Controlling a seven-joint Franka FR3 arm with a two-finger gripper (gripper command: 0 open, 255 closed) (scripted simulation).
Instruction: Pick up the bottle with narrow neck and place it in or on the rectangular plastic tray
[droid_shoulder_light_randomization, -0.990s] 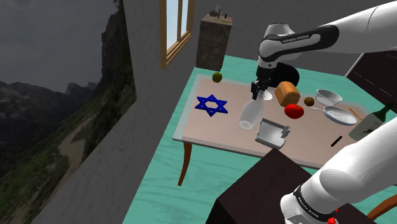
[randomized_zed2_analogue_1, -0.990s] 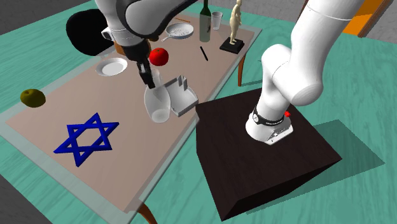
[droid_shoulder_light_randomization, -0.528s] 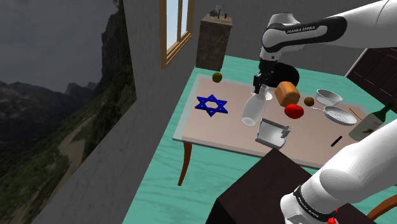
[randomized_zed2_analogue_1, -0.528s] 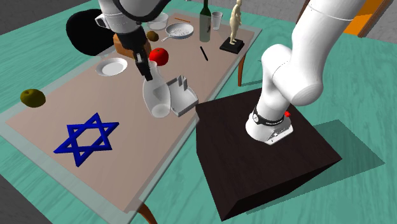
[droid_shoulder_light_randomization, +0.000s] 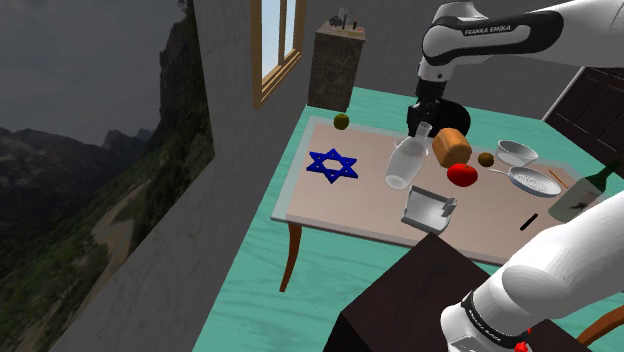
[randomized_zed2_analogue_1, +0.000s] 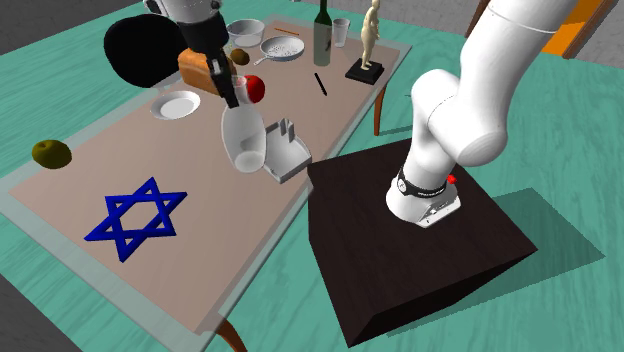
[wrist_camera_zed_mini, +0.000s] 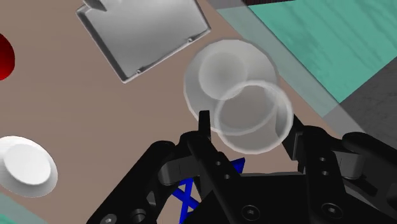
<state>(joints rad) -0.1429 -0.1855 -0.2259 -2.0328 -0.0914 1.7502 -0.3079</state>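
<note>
Bottle (droid_shoulder_light_randomization: 405, 163) clear, round-bodied, narrow neck. Held by the neck in the gripper (droid_shoulder_light_randomization: 422, 128); black fingers (wrist_camera_zed_mini: 202, 127) clenched on the neck from both sides.

Bottle hangs neck up, base down, off the bench (droid_shoulder_light_randomization: 330, 205). Long axis near upright but tilted: in the shoulder view the base swings toward that view's lower left. In the wrist view the neck ring and the base circle overlap, off-centre.

Position: in the air over the middle of the bench, between the blue star (droid_shoulder_light_randomization: 332, 165) and the grey rectangular tray (droid_shoulder_light_randomization: 428, 210). In the second exterior view the bottle (randomized_zed2_analogue_1: 243, 142) shows just beside the tray (randomized_zed2_analogue_1: 290, 155), which sits at the bench edge nearest the stand.

Containers: tray has short upright tabs along one side; its floor (wrist_camera_zed_mini: 143, 32) shows plain grey. Small white plate (randomized_zed2_analogue_1: 178, 104) lies flat toward the far end. White bowl (randomized_zed2_analogue_1: 246, 32) at the far end, contents cannot be told.

Red fruit (randomized_zed2_analogue_1: 252, 88) lies beyond the gripper (randomized_zed2_analogue_1: 232, 92).

Change from a second ago: bottle and hand are higher, the base well clear of the bench, and drawn slightly toward the far end. Tilt about the same.
</note>
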